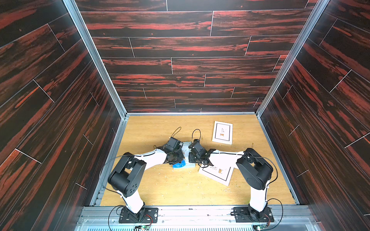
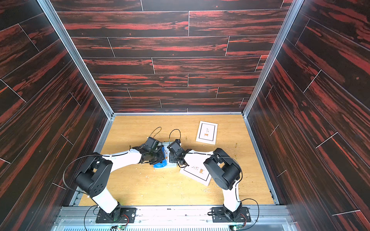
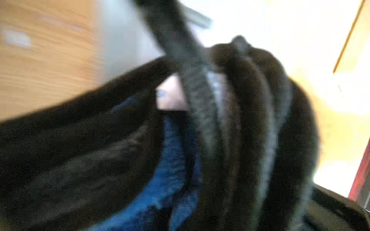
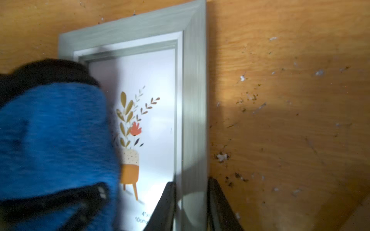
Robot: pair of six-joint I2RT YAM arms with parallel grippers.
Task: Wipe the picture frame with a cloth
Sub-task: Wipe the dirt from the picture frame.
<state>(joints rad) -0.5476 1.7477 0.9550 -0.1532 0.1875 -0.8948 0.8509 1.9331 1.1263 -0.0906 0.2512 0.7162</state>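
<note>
A grey-green picture frame [image 4: 194, 80] holding a plant print lies flat mid-table, in both top views [image 1: 189, 165] [image 2: 170, 165]. My right gripper [image 4: 191, 186] is shut on the frame's side rail, one finger on the glass side and one on the outer edge. The bright blue cloth [image 4: 54, 140] with black trim lies bunched on the frame's glass, covering about half of the print. My left gripper [image 1: 176, 158] is shut on the cloth [image 3: 172, 160], pressing it onto the frame. A blue fold [image 1: 178, 165] [image 2: 160, 164] sticks out under the left wrist. The left wrist view is blurred.
A white picture frame [image 1: 222, 132] [image 2: 207, 132] lies at the back right. Another white frame [image 1: 217, 174] [image 2: 197, 174] lies partly under my right arm. Crumbs and white flecks [image 4: 222, 157] dot the wooden table [image 1: 180, 190]. Dark panelled walls close in three sides.
</note>
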